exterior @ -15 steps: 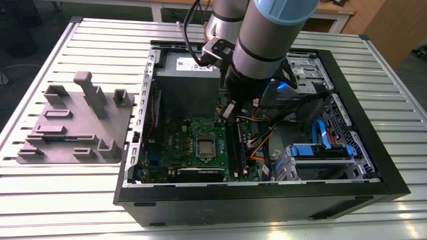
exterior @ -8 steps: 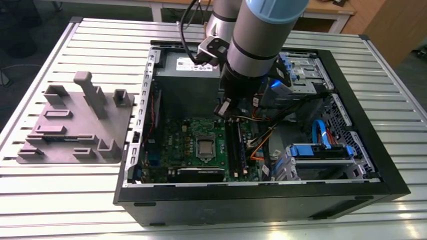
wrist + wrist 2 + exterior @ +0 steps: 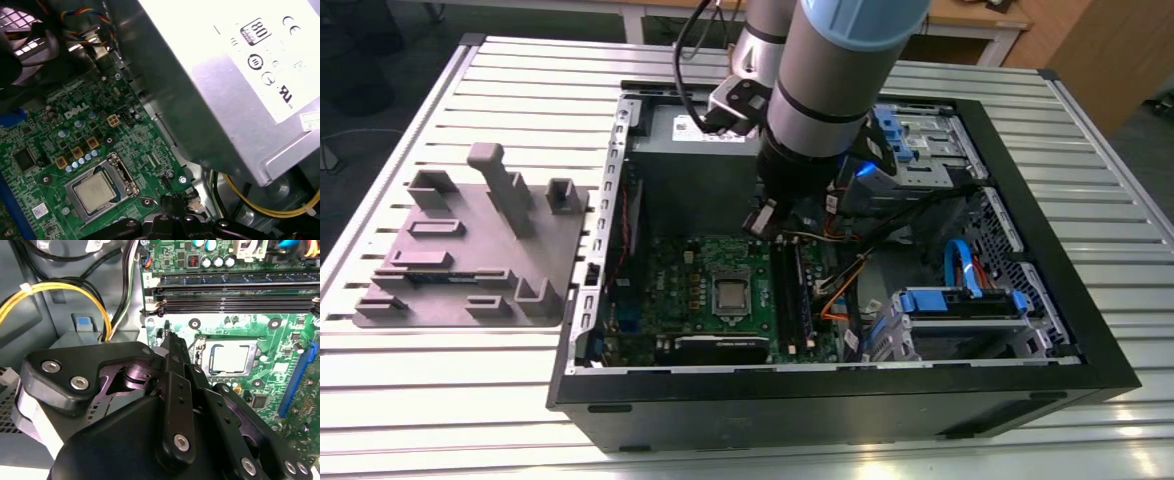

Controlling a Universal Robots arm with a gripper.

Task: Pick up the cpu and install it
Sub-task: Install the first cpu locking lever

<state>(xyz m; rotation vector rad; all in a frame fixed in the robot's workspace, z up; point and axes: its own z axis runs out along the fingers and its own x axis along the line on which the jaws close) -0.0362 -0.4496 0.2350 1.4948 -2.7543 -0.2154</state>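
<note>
While in socket (image 3: pixel 202 354), cpu (image 3: pixel 232 358) near claw (image 3: pixel 171 345)

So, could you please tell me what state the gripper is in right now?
The gripper is closed, holding nothing; the small square silvery-grey cpu lies in its socket on the green motherboard, apart from it.

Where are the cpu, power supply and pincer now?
cpu (image 3: pixel 95 192), first wrist view, middle of its metal top.
power supply (image 3: pixel 200 100), first wrist view, grey side wall.
pincer (image 3: pixel 171 342), second wrist view, its closed tip.
</note>
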